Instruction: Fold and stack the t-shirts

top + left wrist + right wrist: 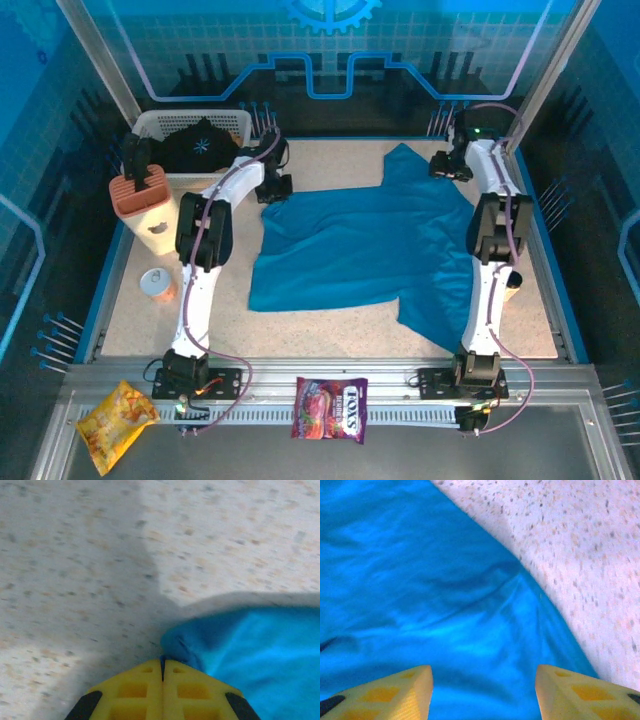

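- Left arm (193,300): white link shells, black joint housings, and a purple cable looped alongside.
- Right arm (483,290): the same white and black, with a purple cable and a small green light (478,130) near the wrist.
- Left base (185,378), right base (470,378): black blocks.
- Left gripper (162,661), right gripper (483,672): yellow jaws with square recessed pockets and black outer corners.

High rear overview; two close, downward wrist views, all on the teal t-shirt (370,250)
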You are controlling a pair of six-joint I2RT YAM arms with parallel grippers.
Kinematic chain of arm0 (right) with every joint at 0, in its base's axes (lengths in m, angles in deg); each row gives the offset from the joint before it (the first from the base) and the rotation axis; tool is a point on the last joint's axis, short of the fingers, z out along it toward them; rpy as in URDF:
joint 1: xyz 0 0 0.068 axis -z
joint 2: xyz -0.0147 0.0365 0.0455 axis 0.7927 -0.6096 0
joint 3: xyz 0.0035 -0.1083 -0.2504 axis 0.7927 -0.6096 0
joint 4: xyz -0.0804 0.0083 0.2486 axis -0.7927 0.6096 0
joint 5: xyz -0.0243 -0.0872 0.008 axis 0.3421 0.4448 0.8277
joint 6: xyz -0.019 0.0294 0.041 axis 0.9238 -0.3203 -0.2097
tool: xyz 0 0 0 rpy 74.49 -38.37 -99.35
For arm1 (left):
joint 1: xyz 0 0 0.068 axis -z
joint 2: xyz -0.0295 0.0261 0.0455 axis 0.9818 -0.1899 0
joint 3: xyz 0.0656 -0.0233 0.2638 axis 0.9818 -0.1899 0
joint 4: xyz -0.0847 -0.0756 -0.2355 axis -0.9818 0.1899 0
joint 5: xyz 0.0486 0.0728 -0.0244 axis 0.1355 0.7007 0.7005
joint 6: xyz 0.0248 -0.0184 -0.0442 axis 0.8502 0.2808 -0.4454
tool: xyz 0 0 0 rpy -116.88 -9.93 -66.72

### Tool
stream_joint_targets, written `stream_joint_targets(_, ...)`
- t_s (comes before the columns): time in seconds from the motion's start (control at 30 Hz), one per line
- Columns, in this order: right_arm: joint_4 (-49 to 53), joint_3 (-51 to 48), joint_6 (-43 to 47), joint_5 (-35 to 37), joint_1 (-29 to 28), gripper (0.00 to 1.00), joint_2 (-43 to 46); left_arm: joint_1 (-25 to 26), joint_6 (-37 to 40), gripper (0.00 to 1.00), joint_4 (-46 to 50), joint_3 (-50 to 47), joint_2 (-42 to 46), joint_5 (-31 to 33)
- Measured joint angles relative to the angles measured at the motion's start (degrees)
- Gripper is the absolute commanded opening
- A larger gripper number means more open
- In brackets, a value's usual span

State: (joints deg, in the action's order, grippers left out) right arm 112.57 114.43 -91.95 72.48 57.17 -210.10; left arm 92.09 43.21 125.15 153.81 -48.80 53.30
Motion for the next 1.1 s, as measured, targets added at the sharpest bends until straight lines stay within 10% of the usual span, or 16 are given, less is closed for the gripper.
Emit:
stream_joint_targets(0.3, 7.0, 12.9, 2.4, 2.8, 0.7, 0.49, -12.2, 0.7, -0.2, 0.0, -1.7, -2.0, 3.3, -1.7)
stream_joint_targets(0.5, 8.1, 13.1, 3.0, 2.8, 1.3, 0.0, -12.4, 0.7, -0.2, 0.0, -2.8, -4.6, 5.9, -1.6)
stream_joint_targets(0.77, 7.2, 5.7, 2.6, 2.0, 1.3, 0.02, -6.4, 0.7, -0.2, 0.0, -3.6, -5.8, 10.2, 0.0)
stream_joint_targets(0.9, 7.0, 3.6, 2.0, 1.3, 1.3, 0.43, -0.7, 0.7, -0.2, 0.0, -4.3, -5.8, 10.9, 0.2)
stream_joint_targets(1.1, 7.1, 6.3, 1.5, 1.3, 1.3, 0.54, 0.5, 0.7, -1.5, 0.0, -5.7, -7.6, 11.2, 0.1)
